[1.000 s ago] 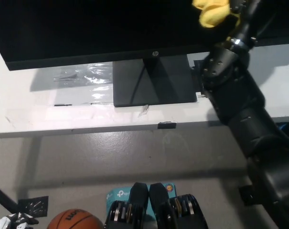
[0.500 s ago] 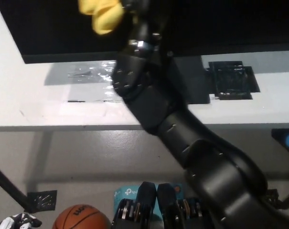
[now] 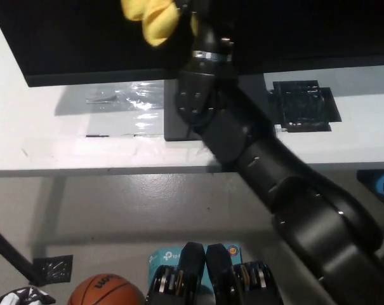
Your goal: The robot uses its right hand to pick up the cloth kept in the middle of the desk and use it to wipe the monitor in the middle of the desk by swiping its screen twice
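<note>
We press the yellow cloth (image 3: 151, 19), bunched in our right hand (image 3: 186, 11), against the monitor (image 3: 84, 38) to wipe it (left hand (image 3: 17, 297) rests low, fingers unclear).

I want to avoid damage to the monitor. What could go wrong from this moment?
The right hand holds the yellow cloth against the monitor screen near the top of the picture. Too much push might tip the monitor on its stand. The forearm crosses right over the stand and could knock it. The cloth is bunched in the hand, but it might slip out.
</note>
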`<control>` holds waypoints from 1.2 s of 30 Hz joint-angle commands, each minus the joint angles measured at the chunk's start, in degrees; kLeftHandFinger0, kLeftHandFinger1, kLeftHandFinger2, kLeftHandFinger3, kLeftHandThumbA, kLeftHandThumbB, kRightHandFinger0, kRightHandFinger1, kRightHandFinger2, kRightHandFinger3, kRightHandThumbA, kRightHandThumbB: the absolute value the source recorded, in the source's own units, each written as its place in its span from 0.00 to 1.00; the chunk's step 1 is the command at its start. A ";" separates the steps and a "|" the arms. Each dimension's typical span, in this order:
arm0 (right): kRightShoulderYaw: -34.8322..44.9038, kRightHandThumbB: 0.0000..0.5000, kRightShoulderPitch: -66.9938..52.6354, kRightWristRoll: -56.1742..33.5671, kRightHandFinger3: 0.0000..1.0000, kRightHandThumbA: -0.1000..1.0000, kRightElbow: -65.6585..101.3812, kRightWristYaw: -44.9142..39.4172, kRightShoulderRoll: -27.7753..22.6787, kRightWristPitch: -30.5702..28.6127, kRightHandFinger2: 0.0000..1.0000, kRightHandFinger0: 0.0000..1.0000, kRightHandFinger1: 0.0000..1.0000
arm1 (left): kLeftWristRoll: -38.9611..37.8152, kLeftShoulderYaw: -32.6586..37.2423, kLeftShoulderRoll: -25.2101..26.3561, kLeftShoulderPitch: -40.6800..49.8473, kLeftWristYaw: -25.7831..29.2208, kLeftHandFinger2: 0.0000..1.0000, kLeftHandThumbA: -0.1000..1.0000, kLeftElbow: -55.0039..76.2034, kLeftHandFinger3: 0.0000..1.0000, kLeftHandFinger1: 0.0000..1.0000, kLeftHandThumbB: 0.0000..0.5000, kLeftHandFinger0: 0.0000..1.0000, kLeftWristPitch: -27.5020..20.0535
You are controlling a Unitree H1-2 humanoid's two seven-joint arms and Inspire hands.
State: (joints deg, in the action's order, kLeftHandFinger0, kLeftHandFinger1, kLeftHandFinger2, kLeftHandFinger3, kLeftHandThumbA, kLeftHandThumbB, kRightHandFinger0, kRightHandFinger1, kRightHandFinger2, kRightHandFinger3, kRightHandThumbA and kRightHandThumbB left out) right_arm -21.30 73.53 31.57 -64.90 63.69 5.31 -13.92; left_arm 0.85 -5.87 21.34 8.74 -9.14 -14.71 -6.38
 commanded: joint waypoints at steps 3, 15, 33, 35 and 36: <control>-1.61 0.22 -0.57 3.62 0.61 0.00 2.59 -2.02 -6.93 -0.92 0.52 0.00 0.01 | 0.53 -0.66 1.69 1.16 0.21 0.08 0.69 1.80 0.00 0.69 1.00 0.70 -1.61; 0.44 0.46 -7.10 5.41 0.50 0.00 8.14 -2.22 -16.29 0.70 0.42 0.00 0.00 | 1.31 -1.07 1.65 1.81 0.60 0.10 0.70 0.70 0.00 0.70 1.00 0.70 -3.62; 4.17 0.51 -10.70 4.36 0.46 0.00 9.77 -3.77 -17.40 -0.32 0.42 0.00 0.00 | 0.62 -1.28 1.26 2.25 -0.26 0.07 0.68 1.40 0.00 0.68 1.00 0.68 -3.75; 4.43 0.53 -10.62 4.53 0.46 0.00 9.42 -3.52 -17.41 -0.35 0.41 0.00 0.00 | 1.17 -1.26 1.46 2.38 0.01 0.07 0.68 1.32 0.00 0.67 1.00 0.67 -3.42; 4.58 0.54 -10.71 4.61 0.47 0.00 9.44 -3.33 -17.40 -0.43 0.42 0.00 0.00 | 1.09 -1.29 1.47 2.49 -0.04 0.07 0.68 1.33 0.00 0.67 1.00 0.67 -3.22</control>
State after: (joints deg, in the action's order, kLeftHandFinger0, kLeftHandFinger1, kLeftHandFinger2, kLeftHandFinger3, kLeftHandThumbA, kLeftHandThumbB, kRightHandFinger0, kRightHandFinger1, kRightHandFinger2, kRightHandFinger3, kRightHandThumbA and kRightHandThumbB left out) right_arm -18.18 60.40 36.24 -56.66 60.08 -11.26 -14.88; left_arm 2.03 -6.90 21.35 10.48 -9.10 -14.53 -7.69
